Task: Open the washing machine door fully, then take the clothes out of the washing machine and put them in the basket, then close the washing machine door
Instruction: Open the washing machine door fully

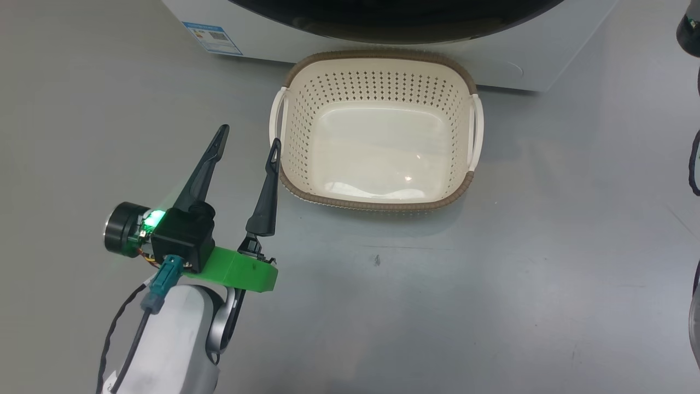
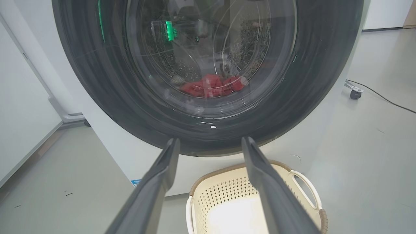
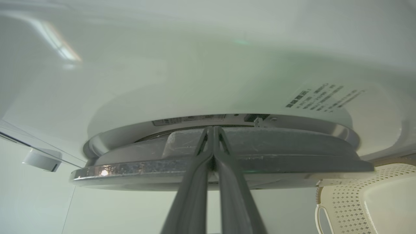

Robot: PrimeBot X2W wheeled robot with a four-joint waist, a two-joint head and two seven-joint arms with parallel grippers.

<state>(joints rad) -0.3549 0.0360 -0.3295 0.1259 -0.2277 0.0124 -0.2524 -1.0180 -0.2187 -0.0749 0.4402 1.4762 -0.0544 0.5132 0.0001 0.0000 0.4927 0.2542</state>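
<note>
The left gripper [image 1: 249,137] is hovering released over the grey floor [image 1: 437,306], just left of the small cream perforated plastic basket [image 1: 377,82]. Its two long dark fingers are spread wide and are holding nothing. The basket, with its brown woven-look rim and two white side handles, is standing empty on the floor just in front of the big white front-loading washing machine [image 1: 519,54]. The machine's small blue sticker [image 1: 212,37] is showing at the far left.

In the left wrist view the fingers are pointing at the large round glossy black-rimmed washing machine door [image 2: 97,84]. Through its bulging clear glass window the bright red fabric clothes [image 2: 211,86] are lying at the bottom of the perforated steel drum [image 2: 247,39].

The right gripper [image 3: 213,130] is clenched, its fingers pressed together with nothing between them. Its tips are reaching the grey edge of the door, but I cannot tell whether they are touching it.
</note>
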